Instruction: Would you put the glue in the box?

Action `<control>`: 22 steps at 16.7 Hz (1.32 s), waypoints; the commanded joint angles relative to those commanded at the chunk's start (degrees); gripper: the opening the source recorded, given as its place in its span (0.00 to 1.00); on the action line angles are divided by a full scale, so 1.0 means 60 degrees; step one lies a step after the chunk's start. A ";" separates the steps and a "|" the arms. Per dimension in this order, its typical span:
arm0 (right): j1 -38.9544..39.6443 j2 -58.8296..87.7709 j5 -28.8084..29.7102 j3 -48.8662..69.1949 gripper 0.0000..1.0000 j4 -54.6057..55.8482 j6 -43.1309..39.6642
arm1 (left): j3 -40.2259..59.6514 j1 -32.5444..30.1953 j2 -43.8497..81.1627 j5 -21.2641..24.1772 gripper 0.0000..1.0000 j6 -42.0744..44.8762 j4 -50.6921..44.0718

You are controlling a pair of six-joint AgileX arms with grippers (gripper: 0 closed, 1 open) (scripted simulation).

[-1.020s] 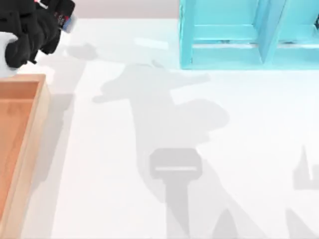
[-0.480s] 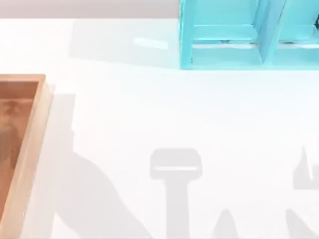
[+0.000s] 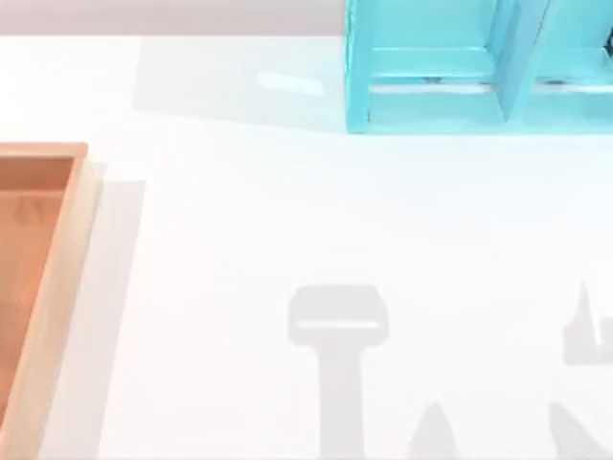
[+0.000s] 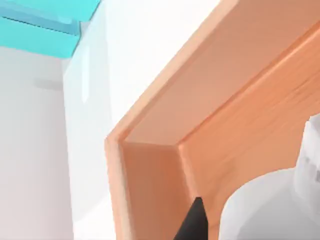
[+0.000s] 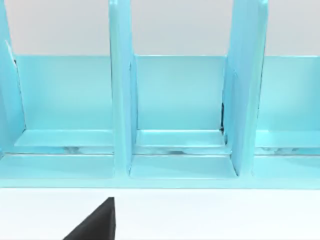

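Left gripper [image 4: 196, 220], at 11 o'clock a second ago, has left the top view; grip cannot be told. Glue [image 4: 272, 200] sits over the box [image 3: 59, 278] corner. Release probably pending.

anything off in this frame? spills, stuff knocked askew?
Nothing stands out. The box sits square at the table's left edge, the turquoise shelf stands upright at the back, and no spill shows. In the left wrist view, a white rounded body, probably the glue, is over the box corner.
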 joint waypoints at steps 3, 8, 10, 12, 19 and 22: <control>0.0000 0.0000 0.0000 0.0000 1.00 0.0000 0.0000 | -0.0234 0.1004 0.0648 0.1194 0.00 -0.2298 -0.2024; 0.0000 0.0000 0.0000 0.0000 1.00 0.0000 0.0000 | -0.0551 0.2011 0.1449 0.2496 0.00 -0.4707 -0.4198; 0.0000 0.0000 0.0000 0.0000 1.00 0.0000 0.0000 | -0.0619 0.2154 0.1597 0.2711 0.00 -0.5088 -0.4551; 0.0000 0.0000 0.0000 0.0000 1.00 0.0000 0.0000 | -0.0629 0.2173 0.1618 0.2740 0.00 -0.5140 -0.4599; 0.0000 0.0000 0.0000 0.0000 1.00 0.0000 0.0000 | -0.0651 0.2096 0.1478 0.2730 0.00 -0.5408 -0.4263; 0.0000 0.0000 0.0000 0.0000 1.00 0.0000 0.0000 | -0.0880 0.1950 0.1157 0.2776 0.00 -0.6446 -0.3147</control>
